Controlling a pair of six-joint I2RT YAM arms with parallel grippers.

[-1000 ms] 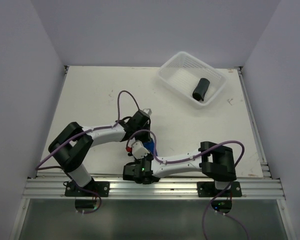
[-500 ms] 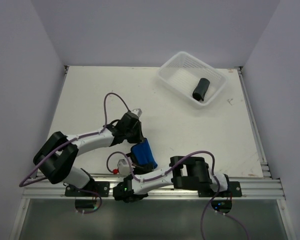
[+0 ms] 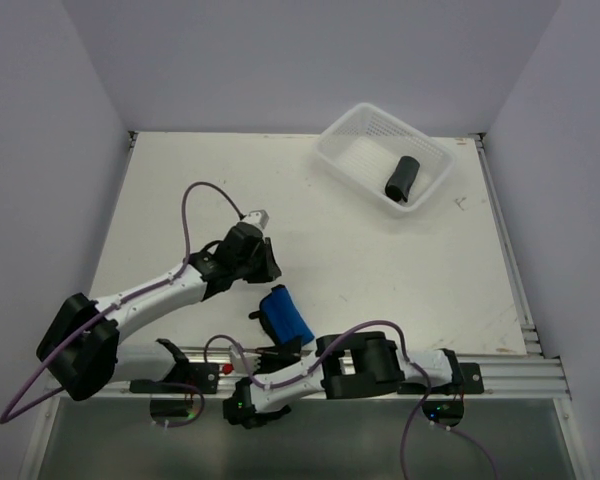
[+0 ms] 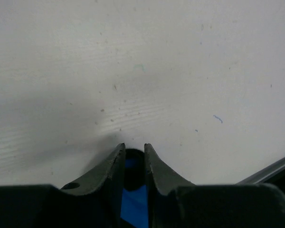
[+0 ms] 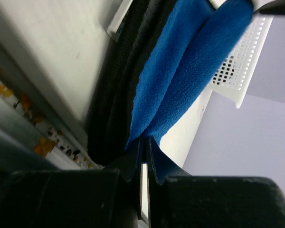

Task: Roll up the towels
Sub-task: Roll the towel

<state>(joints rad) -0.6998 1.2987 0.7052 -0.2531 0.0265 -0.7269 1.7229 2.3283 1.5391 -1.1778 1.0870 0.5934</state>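
Left arm has pulled back toward 9 o'clock. Top: bright blue black-edged towel roll (image 3: pixel 285 315) at 6 o'clock, right gripper (image 3: pixel 282 345) at its near end; purple-black towel roll (image 3: pixel 401 178) inside white perforated basket (image 3: pixel 360 150) at 1 o'clock. Left wrist: left gripper (image 4: pixel 134 146) fingers nearly pressed together. Right wrist: fingers pinch the blue towel's edge.

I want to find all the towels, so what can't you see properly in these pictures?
- Top view: dark roll in the basket, too small to tell its colours.
- Left wrist view: blue towel, just a sliver between the left jaws; whether they grip it is hidden.
- Right wrist view: the same towel sits close and blurry, blocking most of the basket; the edges cut off its shape.
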